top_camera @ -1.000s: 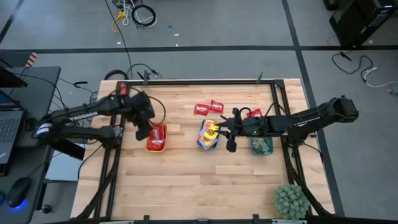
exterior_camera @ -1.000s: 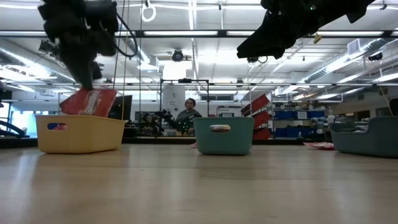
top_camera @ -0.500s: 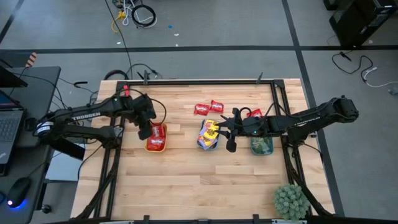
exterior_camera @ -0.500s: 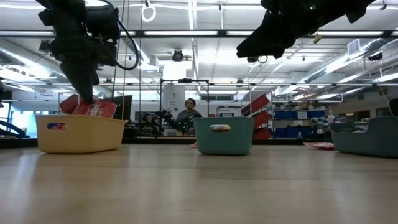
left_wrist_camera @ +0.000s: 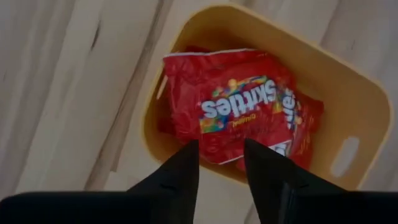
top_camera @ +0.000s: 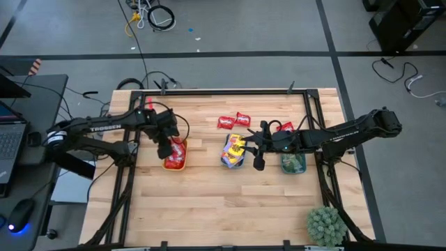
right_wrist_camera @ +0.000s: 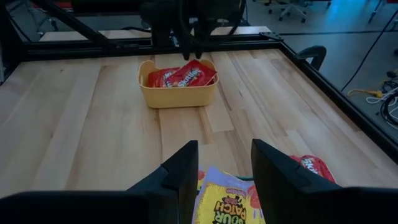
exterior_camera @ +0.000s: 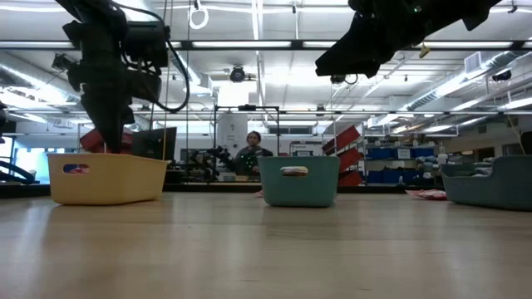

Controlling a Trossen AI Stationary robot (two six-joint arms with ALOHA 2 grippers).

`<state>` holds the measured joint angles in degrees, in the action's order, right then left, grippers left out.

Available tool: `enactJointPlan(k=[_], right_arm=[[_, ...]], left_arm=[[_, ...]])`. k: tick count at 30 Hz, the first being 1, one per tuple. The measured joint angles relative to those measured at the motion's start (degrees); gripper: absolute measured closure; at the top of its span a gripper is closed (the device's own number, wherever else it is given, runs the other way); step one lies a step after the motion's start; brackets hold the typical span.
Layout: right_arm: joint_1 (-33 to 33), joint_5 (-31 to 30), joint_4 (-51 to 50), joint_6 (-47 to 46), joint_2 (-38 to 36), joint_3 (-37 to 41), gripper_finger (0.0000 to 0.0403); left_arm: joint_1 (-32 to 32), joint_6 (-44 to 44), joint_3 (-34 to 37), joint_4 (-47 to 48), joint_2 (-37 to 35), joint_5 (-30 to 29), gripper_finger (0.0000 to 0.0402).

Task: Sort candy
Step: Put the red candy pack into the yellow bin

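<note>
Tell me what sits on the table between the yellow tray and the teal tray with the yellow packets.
Nothing: in the high view the stretch between the yellow tray and the teal tray is bare wood. The right wrist view shows the same bare boards.

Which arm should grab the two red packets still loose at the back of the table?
Probably the right. Its open right gripper hovers empty by the middle tray, close to the loose red packets. The left gripper is open over the yellow tray, farther off.
</note>
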<state>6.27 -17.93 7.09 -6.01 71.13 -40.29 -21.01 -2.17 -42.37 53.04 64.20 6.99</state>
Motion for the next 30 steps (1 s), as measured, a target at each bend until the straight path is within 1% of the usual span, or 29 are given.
enactJointPlan(k=[5,8,11,19,25,30], right_arm=[[-0.03,-0.09,0.03,0.10,0.00,0.00,0.0270],[-0.05,-0.85,-1.11,-0.25,-0.11,0.00,0.0272],[-0.10,-1.68,-2.10,-0.40,-0.11,0.00,0.0272],[-0.10,-2.03,-4.12,-1.33,-0.13,0.00,0.0272],[-0.10,-2.08,-4.48,-1.58,-0.15,0.00,0.0273],[-0.10,-2.08,-8.04,-4.43,-0.78,0.00,0.0273]], left_arm=[[0.19,-1.12,-0.84,-0.19,0.84,-4.87,0.0267],[0.18,-1.12,-0.91,-2.19,0.88,-5.45,0.0276],[0.60,-0.77,-0.19,-4.22,1.16,-5.41,0.0301],[2.89,-1.05,0.90,-7.01,5.35,-5.39,0.0393],[4.67,-1.39,1.40,-11.62,9.96,-6.16,0.0393],[6.68,-3.00,1.35,-13.48,11.24,-9.96,0.0399]])
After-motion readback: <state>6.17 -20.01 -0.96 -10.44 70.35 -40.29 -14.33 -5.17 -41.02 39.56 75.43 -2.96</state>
